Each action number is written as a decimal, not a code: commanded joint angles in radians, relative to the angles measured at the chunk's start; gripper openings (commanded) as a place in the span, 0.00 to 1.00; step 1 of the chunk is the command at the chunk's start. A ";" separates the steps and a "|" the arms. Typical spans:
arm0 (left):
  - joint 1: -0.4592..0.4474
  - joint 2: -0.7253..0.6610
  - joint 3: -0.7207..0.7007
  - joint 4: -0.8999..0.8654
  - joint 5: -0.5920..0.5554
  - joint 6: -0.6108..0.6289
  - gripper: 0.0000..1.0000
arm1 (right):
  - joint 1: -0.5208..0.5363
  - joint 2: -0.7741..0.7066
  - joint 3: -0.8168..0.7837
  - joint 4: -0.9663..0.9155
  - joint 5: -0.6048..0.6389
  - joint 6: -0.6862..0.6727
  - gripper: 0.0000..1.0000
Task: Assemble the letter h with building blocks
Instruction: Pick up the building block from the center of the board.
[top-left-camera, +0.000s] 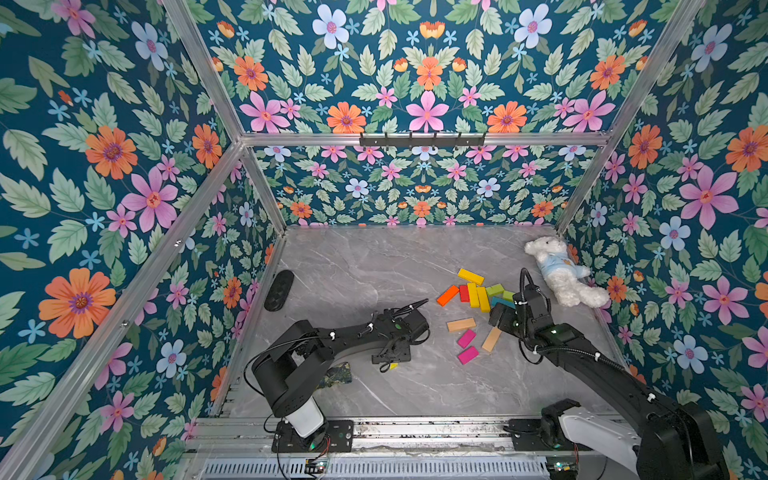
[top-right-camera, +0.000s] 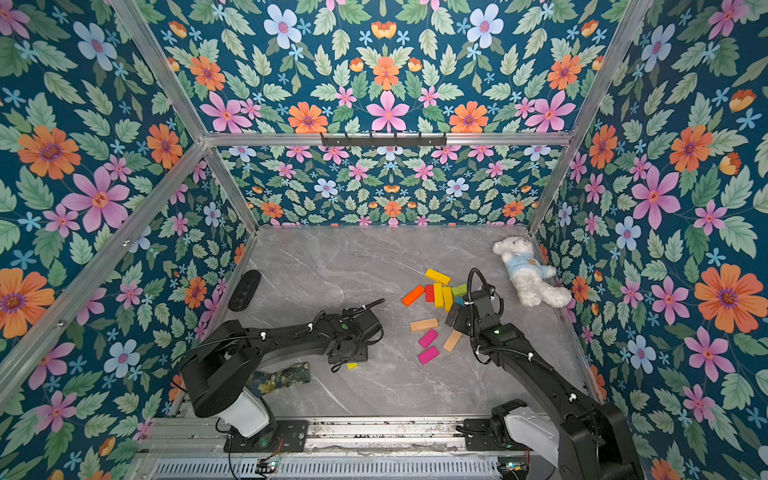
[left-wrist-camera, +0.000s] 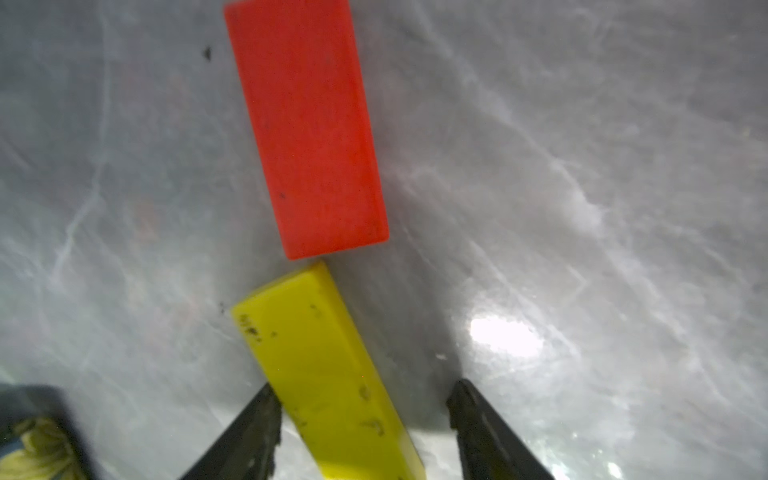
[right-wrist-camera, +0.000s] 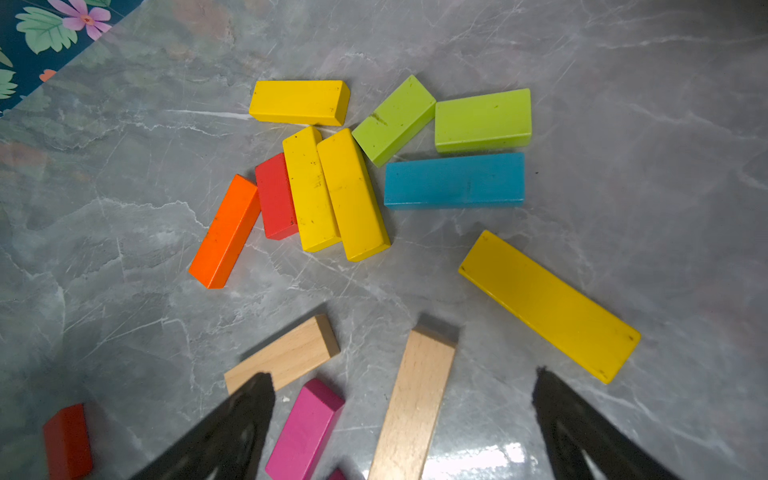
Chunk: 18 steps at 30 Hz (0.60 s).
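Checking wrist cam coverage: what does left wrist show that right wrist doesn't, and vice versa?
Left wrist only: a bright yellow wooden plank between the open jaws of the left gripper, its far end close to a red-orange flat plank.
Right wrist only: the scattered pile of yellow planks, green planks, a blue plank, an orange plank, plain-wood planks and a pink plank, ahead of the open right gripper.
Both: the grey marble tabletop.
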<state>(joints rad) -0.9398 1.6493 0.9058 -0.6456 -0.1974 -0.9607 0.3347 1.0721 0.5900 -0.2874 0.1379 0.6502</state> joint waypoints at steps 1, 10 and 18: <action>0.003 0.006 -0.005 -0.095 -0.074 0.043 0.57 | 0.001 0.003 -0.001 0.015 0.007 0.008 0.99; 0.000 -0.027 0.010 -0.115 -0.137 0.068 0.25 | 0.001 0.011 0.001 0.020 0.008 0.010 0.99; 0.016 -0.088 0.166 -0.179 -0.263 0.158 0.24 | 0.001 0.021 0.002 0.023 0.005 0.012 0.99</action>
<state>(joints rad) -0.9348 1.5768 1.0164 -0.7864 -0.3710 -0.8570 0.3347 1.0901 0.5896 -0.2871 0.1375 0.6502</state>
